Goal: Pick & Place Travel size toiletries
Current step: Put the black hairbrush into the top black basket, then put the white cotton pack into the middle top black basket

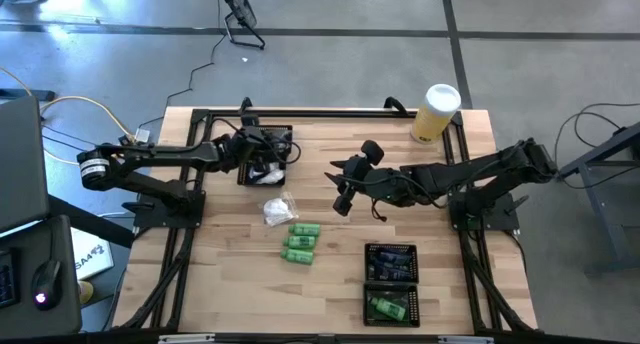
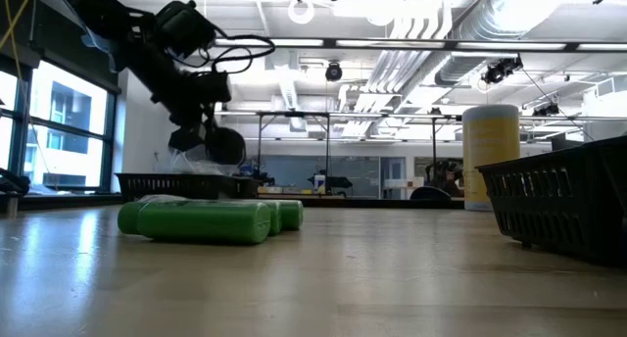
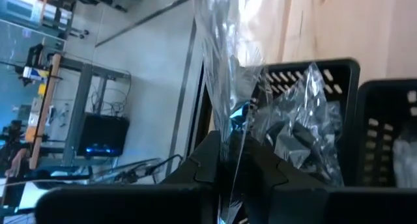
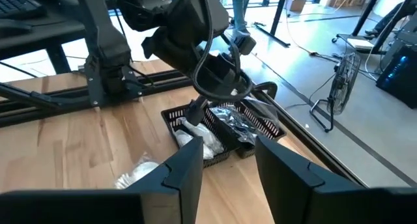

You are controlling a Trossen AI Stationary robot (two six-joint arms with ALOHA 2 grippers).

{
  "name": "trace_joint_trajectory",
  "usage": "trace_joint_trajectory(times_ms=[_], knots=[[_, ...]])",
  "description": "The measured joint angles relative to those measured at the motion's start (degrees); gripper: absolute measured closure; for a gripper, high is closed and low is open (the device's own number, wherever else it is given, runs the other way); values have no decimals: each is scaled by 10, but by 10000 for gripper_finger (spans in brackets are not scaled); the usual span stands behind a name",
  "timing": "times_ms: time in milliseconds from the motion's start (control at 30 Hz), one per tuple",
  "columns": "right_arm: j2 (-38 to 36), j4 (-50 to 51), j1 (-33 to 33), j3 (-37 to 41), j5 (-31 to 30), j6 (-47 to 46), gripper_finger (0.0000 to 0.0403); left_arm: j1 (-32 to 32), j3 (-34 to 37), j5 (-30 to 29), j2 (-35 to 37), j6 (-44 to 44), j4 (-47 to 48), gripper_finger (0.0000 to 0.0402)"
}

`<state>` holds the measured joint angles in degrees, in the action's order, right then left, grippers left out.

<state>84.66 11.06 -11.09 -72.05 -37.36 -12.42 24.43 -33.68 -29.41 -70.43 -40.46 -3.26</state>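
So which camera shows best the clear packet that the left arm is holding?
The left wrist view: the clear packet fills it, pinched between the closed jaws of the left gripper over the black mesh tray. The right wrist view shows it smaller, under that gripper. In the high view the arm mostly hides it; the low view shows only a glimpse.

A tall yellow cylinder (image 1: 437, 112) stands at the table's (image 1: 330, 289) far right corner.

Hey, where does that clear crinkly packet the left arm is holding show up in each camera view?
High view: clear packet under the left gripper, over the far-left black tray.
Low view: hanging at upper left.
Left wrist view: centre, pinched between the fingers.
Right wrist view: over the tray.
Shared landmark: that tray.
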Motion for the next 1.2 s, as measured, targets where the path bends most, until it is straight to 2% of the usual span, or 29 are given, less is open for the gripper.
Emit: trace_joint_trajectory(times_ms=[200, 433, 567, 667, 867, 1033, 1200], knots=[[0, 0, 0, 0, 0, 0, 273, 0, 0, -1, 0, 2, 2, 357], [0, 0, 0, 0, 1, -4, 275, 0, 0, -3, 0, -1, 4, 282], [0, 7, 0, 0, 1, -18, 275, 0, 0, -41, 0, -24, 4, 249], [0, 16, 0, 0, 2, -28, 275, 0, 0, -65, 0, -33, 4, 239], [0, 20, 0, 0, 2, -28, 275, 0, 0, -65, 8, -34, 0, 236], [0, 20, 0, 0, 2, -28, 275, 0, 0, -35, 44, -27, 5, 236], [0, 21, 0, 0, 3, -25, 275, -1, 0, 83, 96, 10, 5, 236]])
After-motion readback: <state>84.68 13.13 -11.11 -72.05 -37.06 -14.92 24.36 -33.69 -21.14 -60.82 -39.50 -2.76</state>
